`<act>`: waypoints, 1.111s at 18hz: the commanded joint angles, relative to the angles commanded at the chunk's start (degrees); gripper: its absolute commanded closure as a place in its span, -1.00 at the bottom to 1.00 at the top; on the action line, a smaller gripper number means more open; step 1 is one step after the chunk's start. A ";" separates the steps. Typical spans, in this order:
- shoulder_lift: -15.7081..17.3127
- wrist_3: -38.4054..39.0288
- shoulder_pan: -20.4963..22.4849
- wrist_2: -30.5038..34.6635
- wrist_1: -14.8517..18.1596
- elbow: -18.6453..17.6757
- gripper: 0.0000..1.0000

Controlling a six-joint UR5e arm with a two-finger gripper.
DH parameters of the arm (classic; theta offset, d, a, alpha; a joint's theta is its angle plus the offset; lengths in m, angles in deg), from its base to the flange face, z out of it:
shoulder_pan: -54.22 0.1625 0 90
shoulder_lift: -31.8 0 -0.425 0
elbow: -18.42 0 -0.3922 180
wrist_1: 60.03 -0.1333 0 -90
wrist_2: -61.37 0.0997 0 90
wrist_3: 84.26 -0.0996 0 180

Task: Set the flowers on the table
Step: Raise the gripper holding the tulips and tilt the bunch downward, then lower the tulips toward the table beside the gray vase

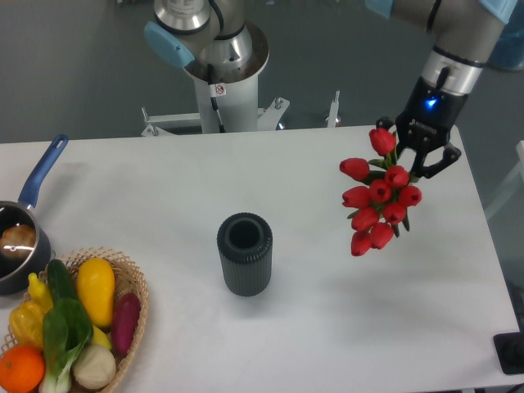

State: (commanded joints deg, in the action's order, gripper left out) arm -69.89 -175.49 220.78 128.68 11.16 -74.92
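Item 1. My claw [425, 157]: clamped on the stem end of the flowers [378, 196], fingers dark, blue light lit on the wrist above. It hangs over the far right part of the counter [327, 327], to the right of and beyond the vase [244, 254].

Item 2. Flowers: a bunch of red tulips, green leaves showing between the heads. Held in the air, heads tilted down and toward the camera, clear of the counter surface. They sit well to the right of the vase.

Item 3. Vase: dark, ribbed, upright, mouth open, near the middle of the counter.

Item 4. Basket [135, 299]: woven, left of the vase and nearer the camera, holding mixed produce, including a yellow piece and a leafy green.

Item 5. Pot [20, 246]: dark, blue handle, far left of the vase, just beyond the basket.
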 joint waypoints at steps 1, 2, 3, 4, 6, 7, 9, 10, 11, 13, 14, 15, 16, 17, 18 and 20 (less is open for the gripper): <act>0.00 -0.44 -0.09 1.58 0.00 -0.09 0.28; -0.17 -1.23 -0.61 3.86 0.09 -0.18 0.28; -0.44 -2.45 -1.31 6.32 0.09 -0.18 0.28; -0.61 -3.16 -2.02 8.26 0.09 -0.18 0.28; -1.32 -3.26 -2.99 9.42 0.09 -0.26 0.27; -1.49 -3.26 -3.08 9.42 0.09 -0.44 0.27; -2.37 -3.43 -3.25 9.51 0.00 -0.88 0.27; -2.98 -3.43 -3.51 9.51 -0.35 -1.40 0.26; -3.69 -3.52 -4.04 9.42 -0.52 -1.32 0.26; -5.18 -3.61 -4.31 9.42 -0.61 -0.53 0.26; -5.97 -3.61 -4.40 9.42 -0.61 -0.53 0.26; -7.02 -3.61 -4.57 9.42 -0.61 -0.70 0.25; -7.64 -3.52 -5.27 9.42 -0.61 -0.70 0.25; -7.73 -3.52 -5.45 9.42 -0.70 -0.62 0.24; -7.82 -3.43 -5.36 9.42 -0.62 -0.53 0.23; -8.00 -3.43 -5.45 9.42 -0.61 -0.70 0.21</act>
State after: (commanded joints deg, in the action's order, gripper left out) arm -77.88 -178.92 215.33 138.10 10.54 -75.62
